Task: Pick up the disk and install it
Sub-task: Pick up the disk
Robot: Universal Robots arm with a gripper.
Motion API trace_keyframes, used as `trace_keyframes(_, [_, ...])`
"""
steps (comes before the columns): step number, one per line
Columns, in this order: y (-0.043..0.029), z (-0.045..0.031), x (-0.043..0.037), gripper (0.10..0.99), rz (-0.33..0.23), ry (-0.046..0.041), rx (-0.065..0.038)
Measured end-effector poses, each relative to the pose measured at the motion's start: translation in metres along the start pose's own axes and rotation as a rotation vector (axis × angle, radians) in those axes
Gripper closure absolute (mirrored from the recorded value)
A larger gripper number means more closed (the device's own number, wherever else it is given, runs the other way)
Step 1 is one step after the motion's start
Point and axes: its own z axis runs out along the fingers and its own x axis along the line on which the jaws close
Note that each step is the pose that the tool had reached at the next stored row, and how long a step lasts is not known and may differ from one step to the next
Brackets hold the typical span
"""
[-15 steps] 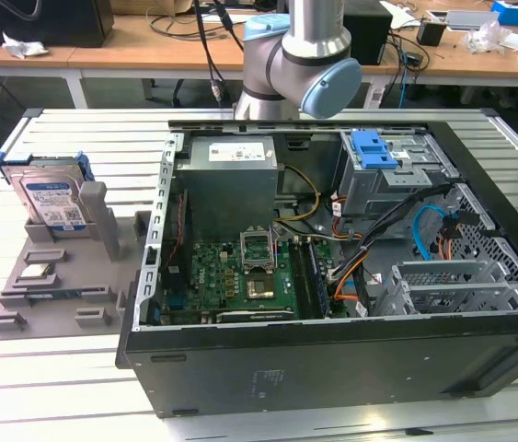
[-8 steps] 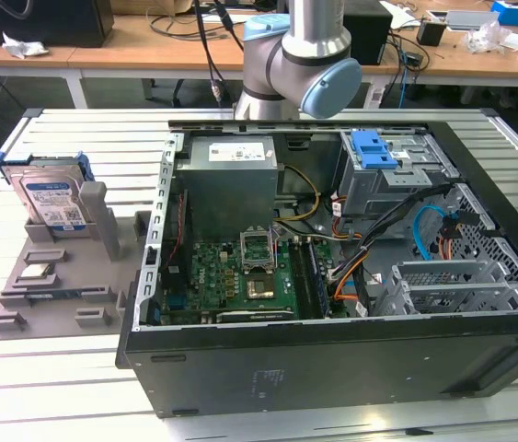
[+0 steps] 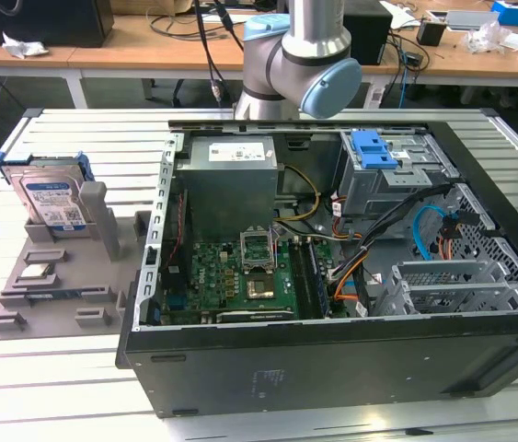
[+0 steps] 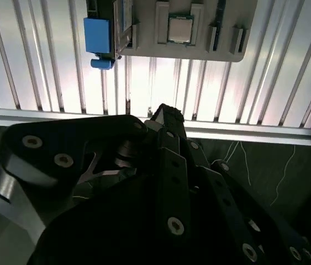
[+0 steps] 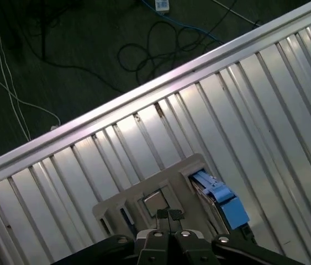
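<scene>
Open computer case (image 3: pixel 332 378) takes the centre and right of the exterior view, robot arm (image 3: pixel 300 55) rising behind it at top centre. Grey holder (image 3: pixel 56 308) sits at the exterior view's left, and the disk (image 3: pixel 51 198) stands upright in it (blue carrier and all), untouched. Gripper (image 5: pixel 172 214) in the first wrist view has its fingers pressed together, empty, well apart from the disk

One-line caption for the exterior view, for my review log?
Disk stands upright in the grey holder at the exterior view's left, beside the open computer case; arm looms beyond the case.
</scene>
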Motion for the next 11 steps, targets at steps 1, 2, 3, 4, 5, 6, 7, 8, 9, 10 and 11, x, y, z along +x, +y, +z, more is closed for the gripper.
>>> trace_keyframes(1, [0.0000, 0.0000, 0.0000, 0.980, -0.012, 0.0002, 0.000])
trace_keyframes(2, [0.0000, 0.0000, 0.0000, 0.980, -0.026, 0.0005, 0.000])
trace_keyframes(3, [0.0000, 0.0000, 0.0000, 0.980, -0.035, 0.0007, 0.000])
trace_keyframes(4, [0.0000, 0.0000, 0.0000, 0.980, -0.042, 0.0009, 0.000])
trace_keyframes(5, [0.0000, 0.0000, 0.0000, 0.980, -0.052, 0.0011, 0.000])
trace_keyframes(6, [0.0000, 0.0000, 0.0000, 0.980, -0.059, 0.0012, 0.000])
trace_keyframes(7, [0.0000, 0.0000, 0.0000, 0.980, -0.073, 0.0015, -0.001])
trace_keyframes(8, [0.0000, 0.0000, 0.0000, 0.980, -0.081, 0.0017, -0.001])
trace_keyframes(9, [0.0000, 0.0000, 0.0000, 0.980, -0.147, 0.0031, -0.001])
trace_keyframes(10, [0.0000, 0.0000, 0.0000, 0.980, -0.220, 0.0046, -0.002])
trace_keyframes(11, [0.0000, 0.0000, 0.0000, 0.980, -0.243, 0.0051, -0.002])
